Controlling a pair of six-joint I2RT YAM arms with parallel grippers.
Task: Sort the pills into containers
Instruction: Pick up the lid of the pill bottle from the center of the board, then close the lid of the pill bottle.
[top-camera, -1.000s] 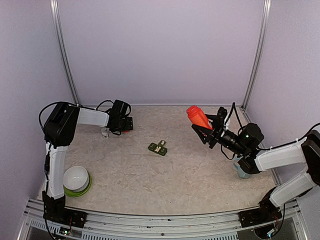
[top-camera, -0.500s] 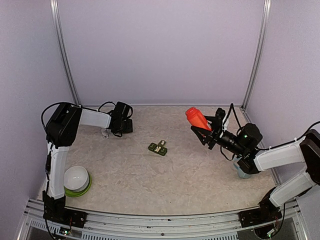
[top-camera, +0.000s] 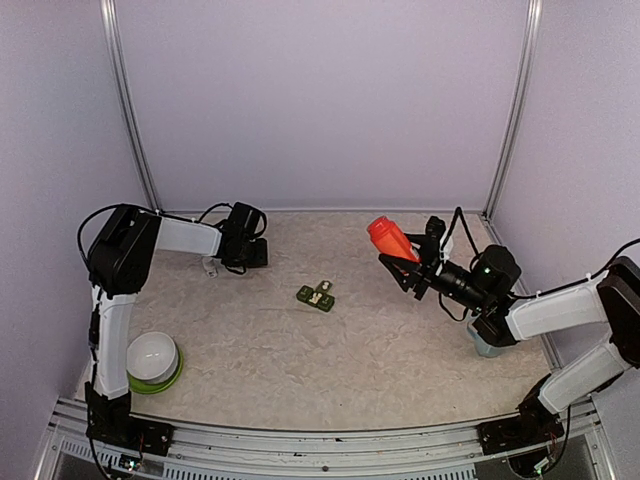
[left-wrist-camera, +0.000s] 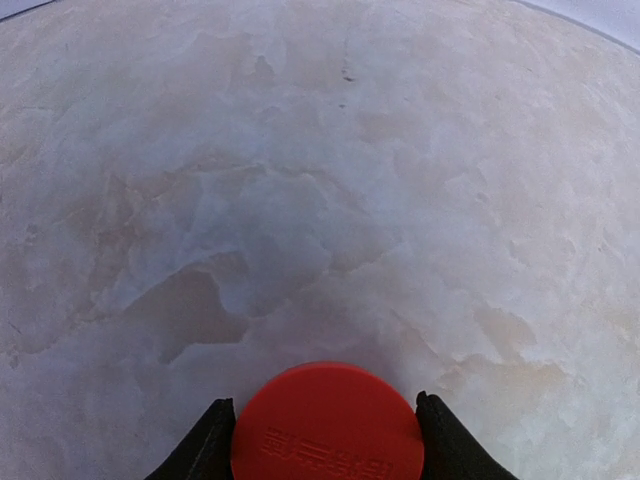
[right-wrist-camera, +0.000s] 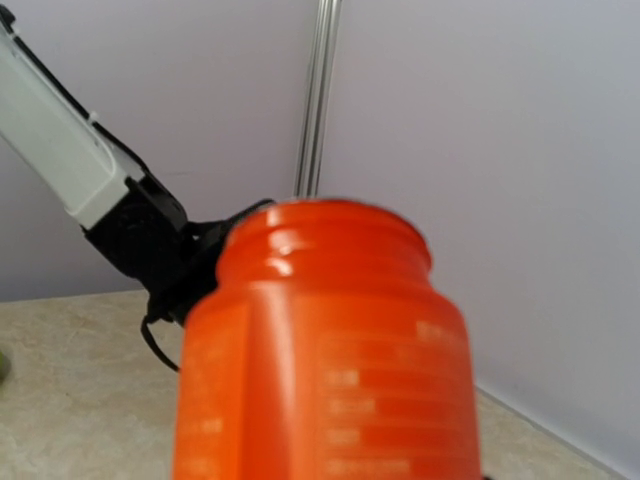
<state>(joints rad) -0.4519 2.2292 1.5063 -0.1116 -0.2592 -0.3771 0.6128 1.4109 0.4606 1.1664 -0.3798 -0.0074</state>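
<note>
Two tools are occupied. The left tool (top-camera: 250, 254), reaching out to the left rear of the pale mottled bench (top-camera: 300, 370), has its jaws partly closed, one against either side of a flat round red cap (left-wrist-camera: 327, 425). It appears to grip the cap low over the bench surface. The right tool (top-camera: 404, 256) is clamped around the body of an orange-red cylindrical plastic bottle (top-camera: 388, 236). It holds the bottle clear of the bench, with the threaded neck uncapped and the mouth tilted up and to the left rear.

The containers (top-camera: 316, 297), a small dark green strip of three joined square compartments with a fourth joined behind the middle one, sit on the bench near its middle, roughly between the two arms and apart from both. From the bottle's mouth the strip lies to the left, lower, and nearer the arm bases. Its long axis runs almost left to right, with the right end slightly nearer the bases. Something pale shows at its middle, too small to identify.

Both tools look about equally near the strip, but the right one carries the bottle. The coming move probably needs the red cap lifted to the bottle's mouth.
</note>
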